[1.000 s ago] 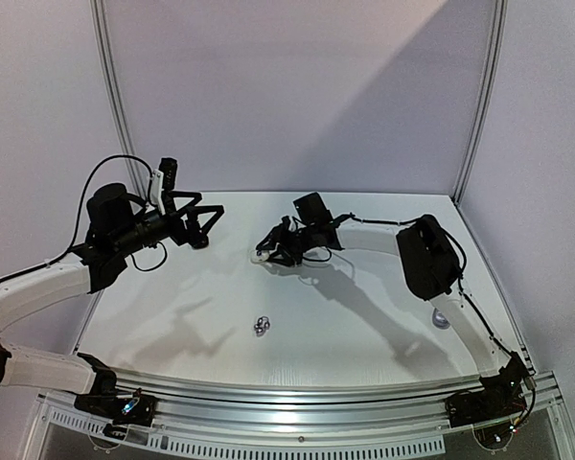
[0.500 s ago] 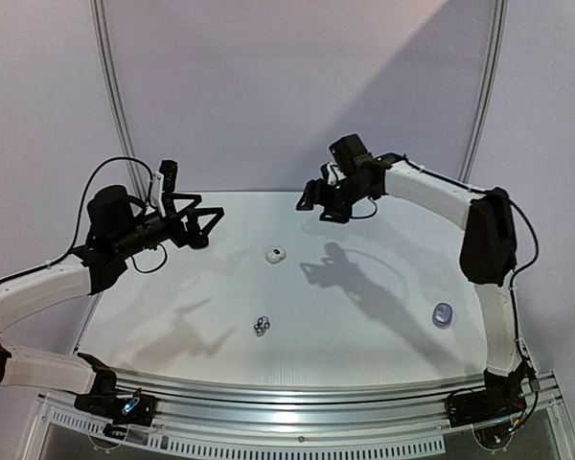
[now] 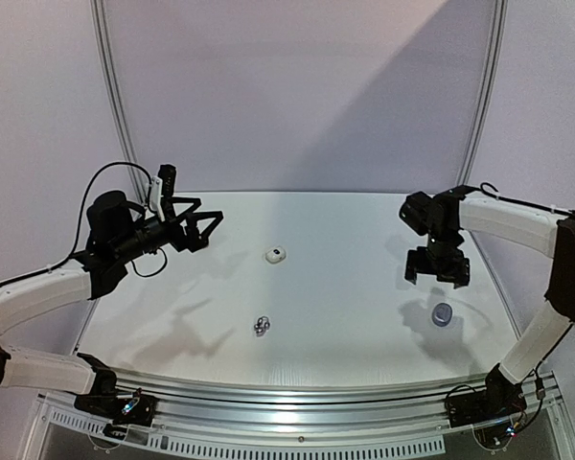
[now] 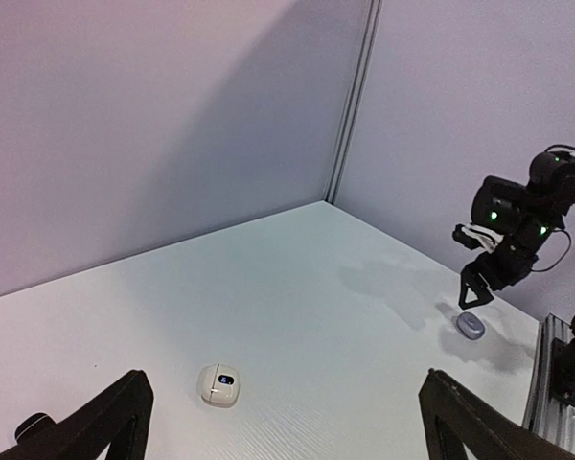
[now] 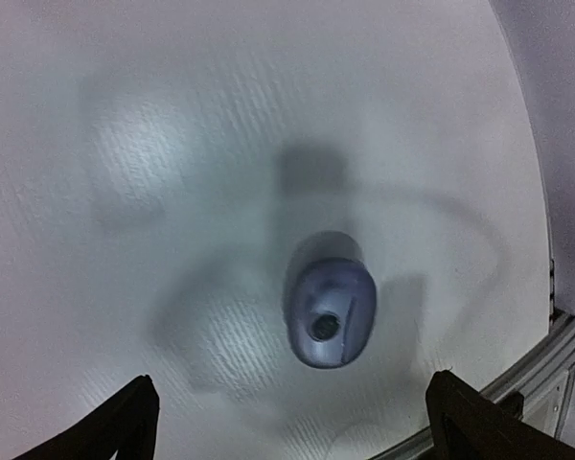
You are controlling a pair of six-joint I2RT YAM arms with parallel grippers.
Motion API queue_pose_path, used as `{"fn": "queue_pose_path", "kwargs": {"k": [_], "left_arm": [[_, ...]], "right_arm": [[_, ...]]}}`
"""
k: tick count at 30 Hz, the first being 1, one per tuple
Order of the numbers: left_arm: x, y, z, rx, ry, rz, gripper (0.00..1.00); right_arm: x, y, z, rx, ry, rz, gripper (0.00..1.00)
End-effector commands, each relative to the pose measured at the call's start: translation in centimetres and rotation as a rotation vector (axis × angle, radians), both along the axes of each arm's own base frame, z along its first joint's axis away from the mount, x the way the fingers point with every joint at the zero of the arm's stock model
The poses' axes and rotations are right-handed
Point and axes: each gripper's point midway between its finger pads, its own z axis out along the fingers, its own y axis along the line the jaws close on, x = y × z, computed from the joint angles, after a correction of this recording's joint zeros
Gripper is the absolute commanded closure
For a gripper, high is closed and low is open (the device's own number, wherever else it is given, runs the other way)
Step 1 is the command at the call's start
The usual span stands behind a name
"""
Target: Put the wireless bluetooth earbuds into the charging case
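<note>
Right fingers (image 5: 125, 431) swung above grey case (image 5: 329, 311), spread

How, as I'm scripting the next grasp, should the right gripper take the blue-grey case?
Probably pinch its long flanks from straight above: the blue-grey case lies flat, oval, and the right gripper hangs open over it, fingers either side of its narrow width.

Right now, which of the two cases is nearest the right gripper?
The blue-grey case on the right, just below the open right gripper. The white case lies further left, far from it.
</note>
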Motion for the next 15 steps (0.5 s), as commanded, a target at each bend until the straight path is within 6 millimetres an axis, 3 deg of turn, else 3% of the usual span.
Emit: {"fn": "queue_pose_path", "kwargs": {"k": [1,6,12,15], "left_arm": [[-0.4,0.3,0.3,-0.012,-0.02,0.004,0.01],[-0.5,0.4,0.4,-0.011,-0.023,0.007,0.01],[-0.5,0.4,0.4,-0.007,-0.027,0.006,0.01],[-0.5,0.4,0.5,-0.007,-0.028,0.006,0.01]], "right_arm": [[-3.6,-3.1,-0.6,0.028,-0.079,-0.231,0.02],[-5.0,-3.3,-3.5,0.187,-0.116,-0.332,0.14],[-2.8,-1.7,-4.2,0.285,-0.161,-0.276,0.16],[-2.7,-2.0,-5.3,0.259,-0.111,-0.264,0.17]]}}
